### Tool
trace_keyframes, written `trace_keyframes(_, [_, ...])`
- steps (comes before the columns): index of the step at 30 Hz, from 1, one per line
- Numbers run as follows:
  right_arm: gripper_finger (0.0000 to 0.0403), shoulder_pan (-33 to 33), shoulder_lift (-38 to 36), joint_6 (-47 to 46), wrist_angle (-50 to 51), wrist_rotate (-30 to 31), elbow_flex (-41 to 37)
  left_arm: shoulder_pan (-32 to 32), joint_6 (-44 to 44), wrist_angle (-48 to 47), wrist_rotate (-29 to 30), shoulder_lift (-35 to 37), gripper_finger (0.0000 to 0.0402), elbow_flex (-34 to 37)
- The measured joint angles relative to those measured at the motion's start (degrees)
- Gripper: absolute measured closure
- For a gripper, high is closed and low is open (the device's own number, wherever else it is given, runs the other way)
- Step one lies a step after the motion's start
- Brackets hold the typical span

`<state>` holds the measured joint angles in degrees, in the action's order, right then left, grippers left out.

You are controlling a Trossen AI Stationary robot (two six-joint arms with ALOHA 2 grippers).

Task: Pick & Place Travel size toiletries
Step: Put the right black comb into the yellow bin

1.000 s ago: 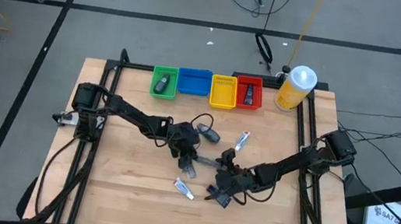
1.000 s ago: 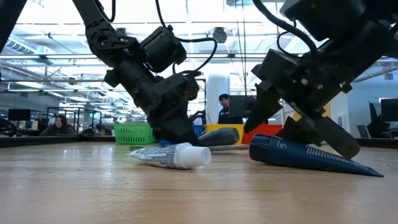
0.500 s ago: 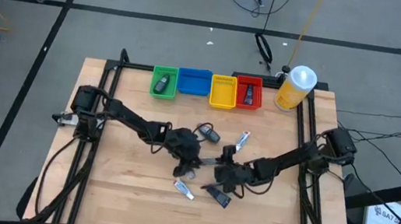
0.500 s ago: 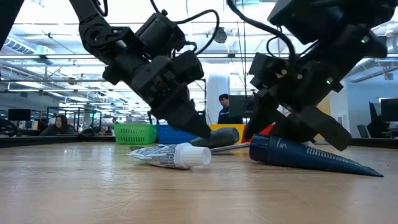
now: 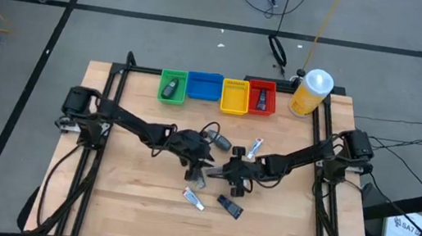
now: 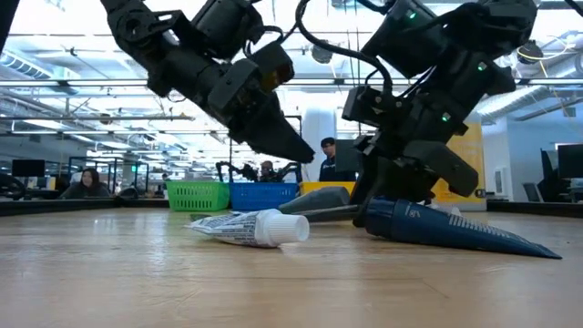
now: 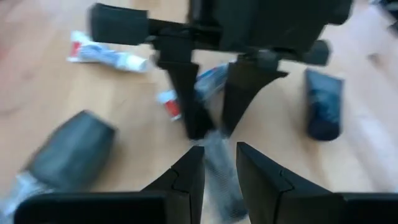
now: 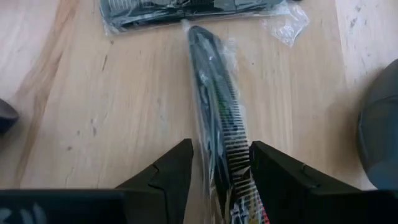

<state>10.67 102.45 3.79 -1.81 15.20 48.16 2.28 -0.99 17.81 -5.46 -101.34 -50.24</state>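
Observation:
My left gripper point(image 5: 203, 165) is nearly shut, holds nothing and hangs above the table point(image 6: 296, 150). My right gripper point(image 5: 233, 177) is open and points down. Its fingers stand on either side of a black comb in a clear wrapper point(image 8: 214, 93) that lies on the wood. Another wrapped dark item point(image 8: 186, 12) shows just past the comb's far end. A white tube point(image 5: 194, 200), a dark blue tube point(image 5: 229, 207), a dark bottle point(image 5: 221, 143) and a silver tube point(image 5: 255, 147) lie loose on the table. My left gripper pinches nothing between its two fingers; the slim dark item point(image 7: 214, 146) seen between them lies on the table below. The gripper slants down from the table's left, clear of the table. My right gripper's fingers point(image 8: 177, 168) stand hard by the comb's wrapper; whether they touch it I cannot tell.
Green point(image 5: 172, 86), blue point(image 5: 205, 86), yellow point(image 5: 235, 96) and red point(image 5: 262, 98) bins line the far edge; the green and the red each hold a dark item. A big yellow bottle point(image 5: 311, 92) stands at the far right. Bare wood lies near the front edge.
My left gripper has risen from the table top and rolled, still nearly shut. My right gripper has moved from over the dark blue tube toward the far edge and the left gripper, rolling as it went. The tube stays where it was.

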Motion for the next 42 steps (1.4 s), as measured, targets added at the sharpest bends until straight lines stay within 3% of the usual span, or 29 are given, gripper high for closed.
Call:
trace_keyframes(7, [0.0315,-0.11,-0.85,1.15,-0.23,0.41,-0.11,1.40,0.75,-19.20,19.21,9.46,0.0309,0.03])
trace_keyframes(10, [0.0359,0.30,-3.12,-0.27,1.02,1.36,-0.33,1.53,4.57,-21.46,25.61,13.16,0.0309,3.48])
trace_keyframes(13, [0.0393,0.15,-7.03,-1.83,1.21,2.29,-0.55,1.60,8.01,-12.19,27.69,15.64,0.0309,11.68])
trace_keyframes(17, [0.0387,-2.70,-15.28,-2.01,0.26,6.05,-0.31,1.42,9.23,8.85,28.84,15.69,0.0309,23.12])
trace_keyframes(20, [0.0393,-9.34,-21.35,-3.65,0.19,5.11,-0.31,1.34,8.59,23.26,30.39,14.19,0.0309,28.47])
trace_keyframes(24, [0.0395,-22.14,-25.20,-8.67,-3.86,-1.99,-0.13,0.83,8.80,31.57,38.02,13.33,0.0309,31.81])
trace_keyframes(28, [0.0393,-33.15,-21.33,-14.45,-12.02,-10.08,-0.19,-0.48,9.84,32.89,48.77,13.34,0.0309,31.98])
trace_keyframes(30, [0.0395,-36.42,-17.42,-17.36,-17.98,-10.95,-0.16,-1.65,10.13,33.01,51.80,13.34,0.0309,31.98])
trace_keyframes(36, [0.0393,-41.64,-7.44,-26.05,-29.90,-10.75,-0.20,-3.80,11.57,29.96,53.23,13.30,0.0309,32.00])
trace_keyframes(42, [0.0393,-42.69,0.15,-30.97,-35.30,-10.64,1.81,-3.76,16.11,24.36,54.02,13.27,0.0309,31.98])
